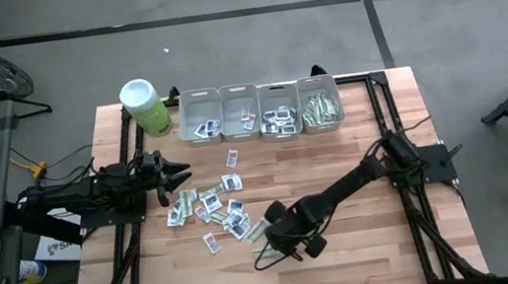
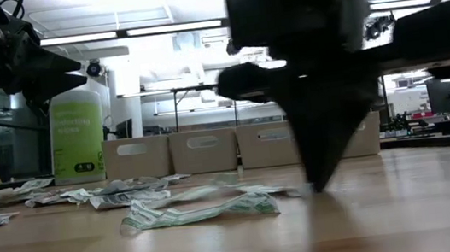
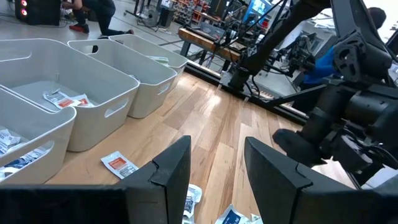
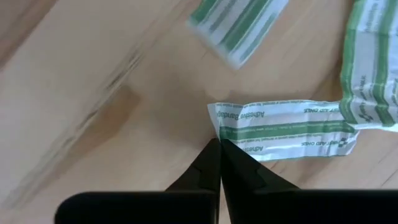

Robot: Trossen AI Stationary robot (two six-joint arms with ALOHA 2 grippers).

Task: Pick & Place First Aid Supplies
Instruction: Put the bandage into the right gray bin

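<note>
The first aid supplies [image 1: 213,207] lie loose on the wooden table, squarish white packets and longer green-and-white strips. My right gripper [image 4: 217,146] stands at the pile's near right side [image 1: 282,238], pointing down, shut on one green-and-white bandage strip [image 4: 286,127]. In the low view its dark tips [image 2: 318,185] come down to just above the table. My left gripper [image 1: 179,172] hangs open at the table's left, level, above the pile's far left side, with nothing between its fingers [image 3: 168,180]. My right gripper pinches the strip by a corner of one short end [image 4: 216,134], only at the fingertips. The fingers come from above, pointing steeply down. The rest of the strip lies flat on the table.
Four grey bins [image 1: 259,109] stand in a row along the far edge, with packets in them. A lime-green canister [image 1: 144,106] with a white lid stands left of the bins. More green-and-white strips [image 4: 367,68] lie close beside the held one. Bare wood stretches right of my right gripper.
</note>
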